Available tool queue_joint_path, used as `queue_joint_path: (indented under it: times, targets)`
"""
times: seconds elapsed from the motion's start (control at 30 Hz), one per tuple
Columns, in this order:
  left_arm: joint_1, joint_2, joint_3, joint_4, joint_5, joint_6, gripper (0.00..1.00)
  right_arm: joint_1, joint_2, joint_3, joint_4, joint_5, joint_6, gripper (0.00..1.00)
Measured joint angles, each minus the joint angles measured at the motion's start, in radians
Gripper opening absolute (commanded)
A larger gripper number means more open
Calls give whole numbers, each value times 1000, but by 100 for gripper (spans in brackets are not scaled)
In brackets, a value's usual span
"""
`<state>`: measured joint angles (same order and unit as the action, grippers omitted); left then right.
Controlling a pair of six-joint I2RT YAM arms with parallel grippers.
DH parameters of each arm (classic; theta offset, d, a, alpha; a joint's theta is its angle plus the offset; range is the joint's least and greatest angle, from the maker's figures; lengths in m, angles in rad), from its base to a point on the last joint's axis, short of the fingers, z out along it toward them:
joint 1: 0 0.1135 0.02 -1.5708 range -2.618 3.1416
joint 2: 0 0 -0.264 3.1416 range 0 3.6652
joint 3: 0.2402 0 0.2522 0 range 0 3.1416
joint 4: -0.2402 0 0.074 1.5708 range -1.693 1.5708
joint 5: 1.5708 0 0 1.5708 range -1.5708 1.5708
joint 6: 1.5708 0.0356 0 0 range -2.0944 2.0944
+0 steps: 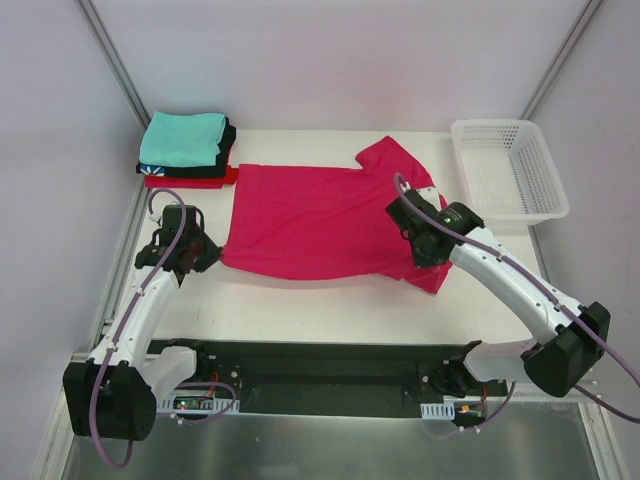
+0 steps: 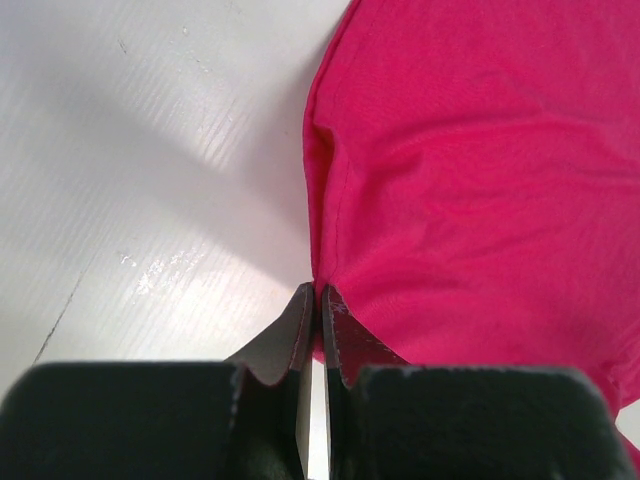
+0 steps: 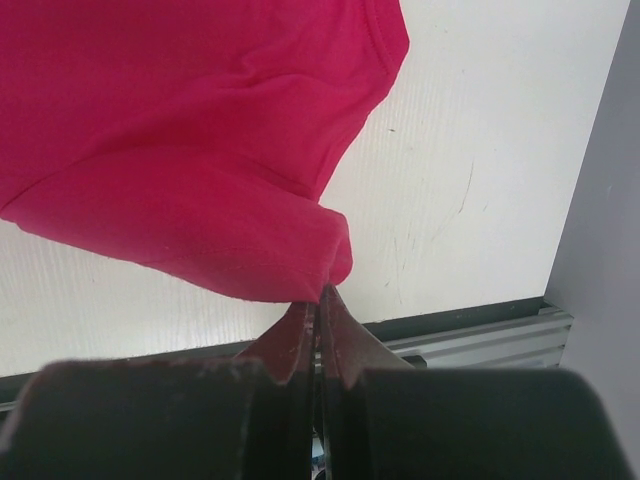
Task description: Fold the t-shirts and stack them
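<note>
**Top view.** Pink tee (image 1: 320,220) lies spread flat mid-bench, hem toward the left edge and sleeves toward the right. Left gripper (image 1: 195,255) is at its near-left corner. Right gripper (image 1: 420,245) is on the near sleeve. The folded stack sits in the far-left corner of the bench (image 1: 330,310): teal tee (image 1: 183,138) on top, black tee (image 1: 226,150) under it, red tee (image 1: 190,182) at the bottom. Basket (image 1: 495,124) is in the far-right corner, apart from the cloth.

**Left wrist.** Left gripper (image 2: 317,300) is clenched, with the tee (image 2: 480,180) hem edge pinched at the tips. Bare bench (image 2: 150,150) is to the left of it.

**Right wrist.** Right gripper (image 3: 320,300) is clenched on a bunched fold of the tee (image 3: 180,130), by the near edge of the bench (image 3: 470,150).

**Step, as judged.** This is the start of the first fold: both near points are gripped and nothing is doubled over yet. The next move calls for both arms to lift together and carry the near side over toward the far side. The cloth should stay taut between them so the crease runs straight. After that, release and flatten.

**Count.**
- Tees: four, one spread and three stacked.
- Basket: one.
- Grippers: two.
</note>
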<state>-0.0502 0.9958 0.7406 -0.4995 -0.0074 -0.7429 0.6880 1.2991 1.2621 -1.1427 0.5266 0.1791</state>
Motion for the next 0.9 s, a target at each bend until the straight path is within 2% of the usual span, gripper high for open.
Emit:
queue_joint_path:
  times: [0.33, 0.9]
  targets:
    - [0, 38, 0, 0, 0, 0, 0, -6, 112, 62, 3, 19, -17, 1]
    - [2, 85, -4, -1, -28, -9, 0, -118, 257, 171, 55, -12, -118, 1]
